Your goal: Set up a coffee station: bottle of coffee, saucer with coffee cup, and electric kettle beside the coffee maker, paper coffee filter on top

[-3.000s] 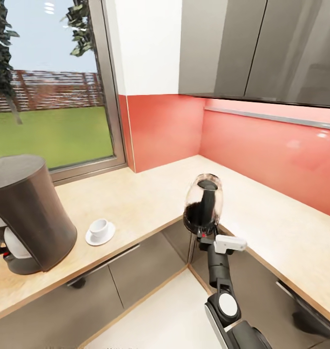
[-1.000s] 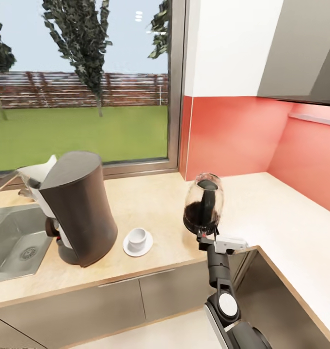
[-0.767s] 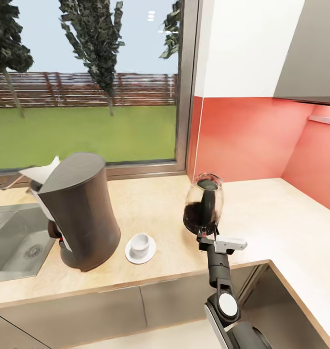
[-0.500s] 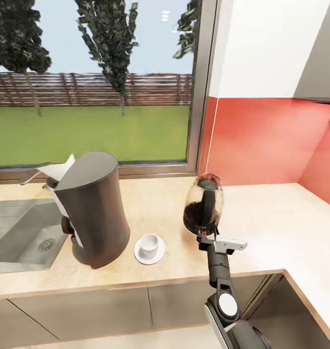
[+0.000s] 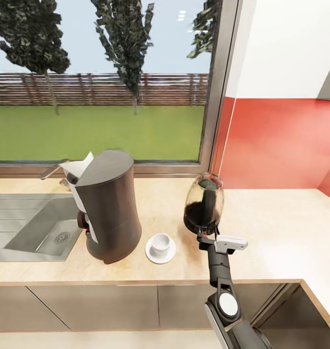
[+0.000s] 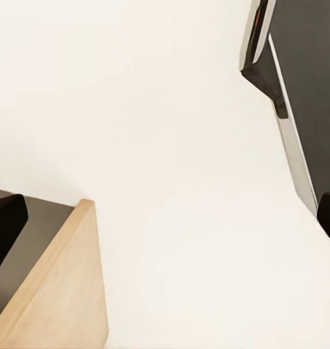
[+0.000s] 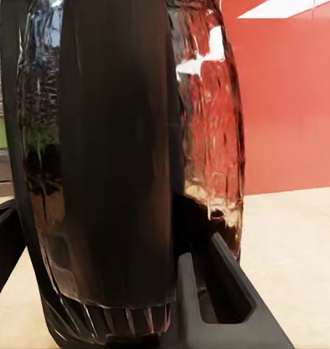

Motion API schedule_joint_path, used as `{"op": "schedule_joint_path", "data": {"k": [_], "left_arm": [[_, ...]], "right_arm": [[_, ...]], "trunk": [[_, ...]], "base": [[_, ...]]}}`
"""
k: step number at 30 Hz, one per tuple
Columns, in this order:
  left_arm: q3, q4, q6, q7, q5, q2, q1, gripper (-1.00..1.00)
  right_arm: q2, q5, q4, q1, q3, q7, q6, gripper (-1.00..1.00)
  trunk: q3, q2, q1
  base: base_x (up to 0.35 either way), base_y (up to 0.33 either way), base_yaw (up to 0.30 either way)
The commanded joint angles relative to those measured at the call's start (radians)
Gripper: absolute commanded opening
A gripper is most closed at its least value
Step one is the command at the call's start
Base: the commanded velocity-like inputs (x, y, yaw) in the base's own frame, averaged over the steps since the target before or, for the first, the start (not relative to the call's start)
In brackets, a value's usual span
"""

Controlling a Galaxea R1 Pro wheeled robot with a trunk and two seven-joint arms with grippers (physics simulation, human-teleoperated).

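Observation:
The electric kettle, dark glass with a black handle, hangs upright over the kitchen countertop. My right gripper is shut on its handle from below. Up close, the kettle sits between that gripper's fingers. Left of it stands the coffee maker with a paper coffee filter on top. Between the two lies the saucer with the coffee cup on it. My left gripper is open over the pale floor, holding nothing. The bottle of coffee is out of view.
A grey sink with a faucet is set into the counter left of the coffee maker. A large window runs behind, and a red backsplash lies to the right. Bare counter lies right of the kettle.
The camera has swung left, so the coffee maker, cup, saucer and sink have shifted right in the picture. The kettle stays held in my right gripper at the same spot.

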Motion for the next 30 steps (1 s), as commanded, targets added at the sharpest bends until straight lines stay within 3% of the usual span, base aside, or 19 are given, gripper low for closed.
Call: {"op": "schedule_joint_path", "data": {"k": [1, 6, 8, 13, 17, 20, 30], "left_arm": [[0.006, -0.002, 0.001, 0.000, 0.003, 0.000, 0.001, 1.00], [0.008, -0.002, 0.001, 0.000, 0.004, -0.001, 0.001, 1.00], [0.008, -0.002, 0.000, 0.000, 0.004, -0.001, 0.001, 1.00], [0.008, -0.001, -0.004, 0.000, 0.004, 0.001, 0.001, 1.00], [0.008, 0.001, -0.003, 0.000, 0.004, 0.003, 0.003, 1.00], [0.007, 0.001, -0.002, -0.001, 0.004, 0.003, 0.003, 1.00], [0.006, 0.001, 0.009, 0.001, 0.004, 0.002, 0.004, 1.00]], "right_arm": [[0.000, 0.014, 0.001, -0.001, -0.001, -0.006, 0.003, -1.00], [-0.001, 0.012, 0.002, -0.005, -0.001, 0.031, 0.001, -1.00], [-0.002, 0.012, 0.010, -0.011, -0.007, 0.175, 0.002, -1.00], [-0.005, 0.011, 0.068, -0.074, -0.078, 0.419, 0.002, -1.00], [-0.005, 0.013, 0.075, -0.104, -0.092, 0.613, 0.001, -1.00], [-0.006, 0.014, 0.049, -0.114, -0.094, 0.650, 0.002, -1.00], [-0.006, 0.014, 0.006, -0.117, -0.095, 0.648, -0.001, -1.00]], "trunk": [[-0.002, -0.002, 0.001], [-0.002, -0.002, 0.001], [-0.002, -0.002, 0.001], [-0.002, -0.002, 0.001], [-0.002, -0.002, 0.001], [-0.002, -0.002, 0.001], [-0.002, -0.002, 0.001]], "base": [[0.000, 0.000, 0.003], [0.000, 0.000, 0.001], [0.000, 0.000, 0.000], [0.000, 0.000, 0.000], [0.000, 0.000, 0.000], [0.000, 0.000, 0.000], [0.065, 0.000, 0.000]]}}
